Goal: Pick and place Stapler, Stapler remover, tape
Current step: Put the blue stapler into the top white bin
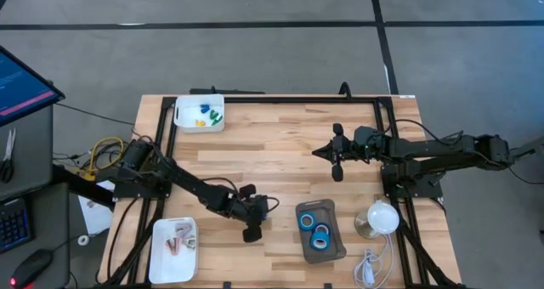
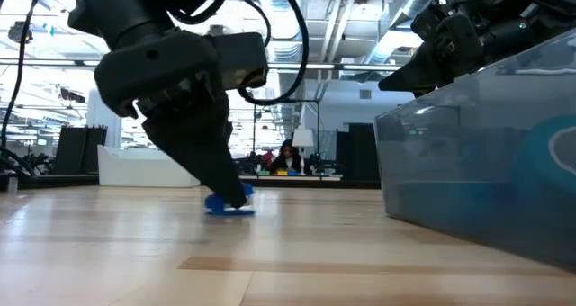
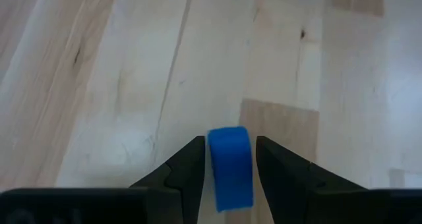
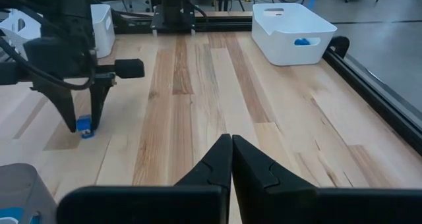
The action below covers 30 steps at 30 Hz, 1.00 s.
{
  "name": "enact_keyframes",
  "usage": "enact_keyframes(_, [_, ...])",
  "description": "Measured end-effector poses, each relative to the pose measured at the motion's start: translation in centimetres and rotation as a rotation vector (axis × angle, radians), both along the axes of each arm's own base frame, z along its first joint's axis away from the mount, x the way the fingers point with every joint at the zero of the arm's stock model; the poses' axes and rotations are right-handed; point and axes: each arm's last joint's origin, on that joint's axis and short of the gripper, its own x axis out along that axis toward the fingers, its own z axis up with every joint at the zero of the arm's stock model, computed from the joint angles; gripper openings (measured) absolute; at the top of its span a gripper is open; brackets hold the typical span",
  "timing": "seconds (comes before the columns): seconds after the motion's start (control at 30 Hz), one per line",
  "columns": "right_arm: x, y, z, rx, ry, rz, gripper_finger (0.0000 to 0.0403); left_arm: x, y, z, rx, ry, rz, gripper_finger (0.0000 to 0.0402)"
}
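- High view: left pincer (image 1: pixel 252 231) low over the wooden worktop (image 1: pixel 280 144), near the front edge and just left of the grey bin (image 1: pixel 337 248). The stapler it works on is hidden beneath it here. Two blue tape rolls (image 1: pixel 314 229) lie in the grey bin. White tray (image 1: pixel 157 257) at the front left corner holds small pinkish items, too small to tell what. White bin (image 1: pixel 185 119) at the back left holds green, yellow and blue bits. Right pincer (image 1: pixel 334 153) hangs over mid-worktop, well apart from everything.
- Low view: left pincer tips meet the board at a blue stapler; the stapler appears to sit on the wood. The clear-grey bin wall looms at right.
- Left wrist view: fingers (image 3: pixel 181 171) flank the blue stapler, one on each side, touching or nearly so; I cannot say firmly that it is gripped.
- Right wrist view: right pincer clenched, fingers pressed together on nothing. Left pincer far off, straddling the blue stapler on the board.
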Motion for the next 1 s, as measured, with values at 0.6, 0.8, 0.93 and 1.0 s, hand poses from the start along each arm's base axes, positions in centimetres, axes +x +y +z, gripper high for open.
enact_keyframes(0.6, [0.00, 0.00, 0.00, 0.000, 0.000, 0.000, 0.0003, -0.02, 0.01, -0.05, -0.004, -0.005, 0.004, 0.0108])
enact_keyframes(0.8, [0.00, 0.00, 0.00, 0.000, 0.000, 0.000, 0.0003, 0.01, 0.00, -0.03, -0.005, -0.008, 0.004, 0.0050])
enact_keyframes(0.93, [0.00, 0.00, 0.00, 0.000, 0.000, 0.000, 0.0003, 0.01, 0.00, -0.03, -0.003, -0.008, 0.003, 0.0047])
enact_keyframes(1.0, [0.00, 0.00, -0.01, 0.000, 0.001, 0.000, 0.0003, 0.01, 0.01, -0.03, 0.002, -0.007, -0.004, 0.0049])
